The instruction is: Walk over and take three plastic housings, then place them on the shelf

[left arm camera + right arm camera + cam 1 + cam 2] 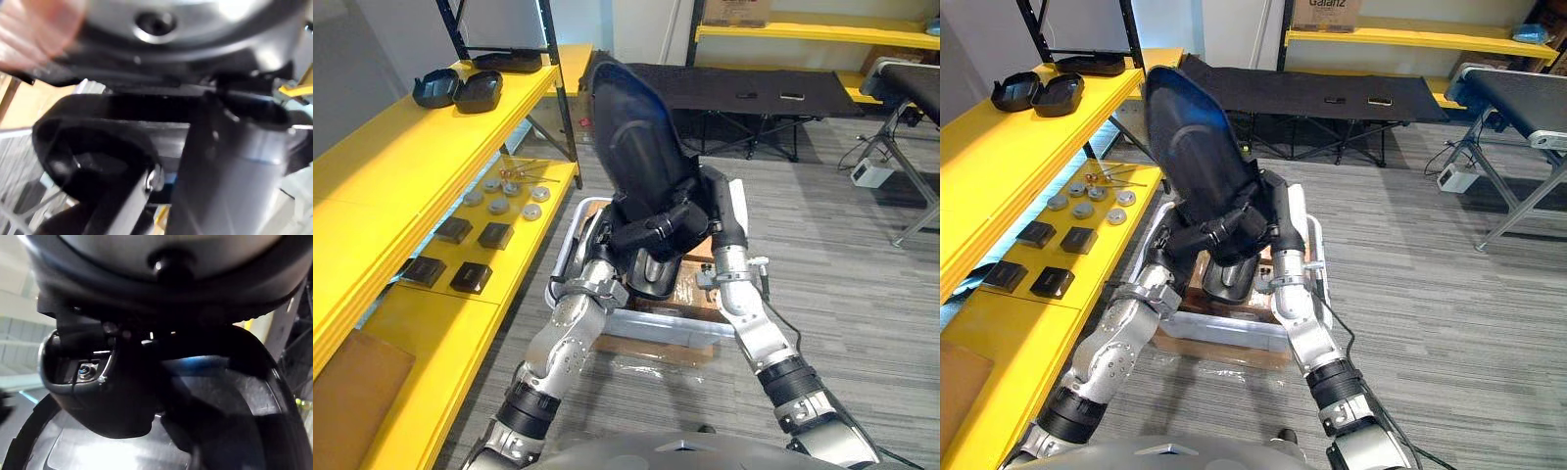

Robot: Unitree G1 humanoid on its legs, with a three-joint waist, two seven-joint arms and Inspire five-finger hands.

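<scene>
Right hand is clamping the housing [631,137] at its lower end, long axis tilting upper-left; shelf [411,157] is lying frame-left.

One housing [631,137] aloft, two housings [478,91] on shelf [411,147], four black blocks [495,235], six discs [498,206]

A cardboard box [1325,14] at the upper centre of the frame carries one line of dark print on its front face. It stands on a yellow shelf [1430,39].
</scene>
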